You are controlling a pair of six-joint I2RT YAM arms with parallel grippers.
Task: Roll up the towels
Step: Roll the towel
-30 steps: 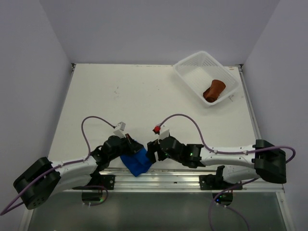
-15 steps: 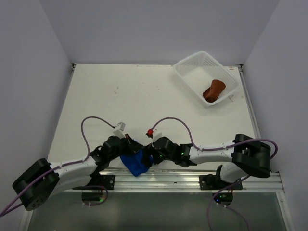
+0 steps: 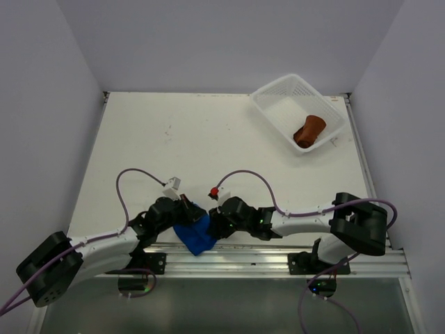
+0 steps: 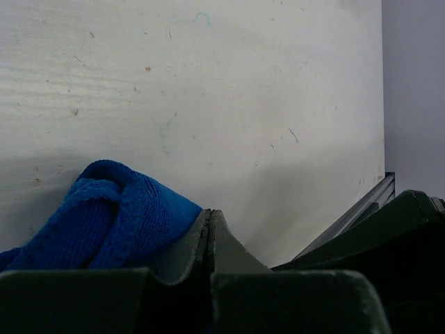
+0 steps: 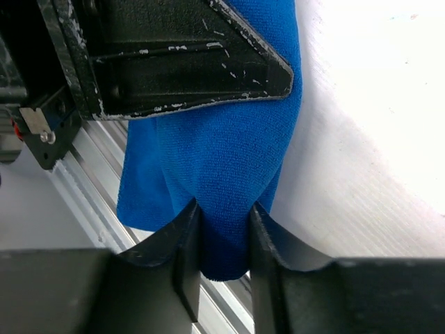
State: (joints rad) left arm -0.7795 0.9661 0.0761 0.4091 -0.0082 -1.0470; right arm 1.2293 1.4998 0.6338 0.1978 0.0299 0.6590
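On the white table (image 3: 208, 139) the right gripper (image 5: 224, 209) pinches the blue towel (image 5: 222, 139), the left gripper (image 4: 211, 216) fully closed beside it.

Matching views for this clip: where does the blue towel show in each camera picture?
Top camera: blue towel at bottom centre, slightly left of middle.
Left wrist: lower left corner.
Right wrist: centre, running down from the top edge.
Shared landmark: the metal rail beside it.
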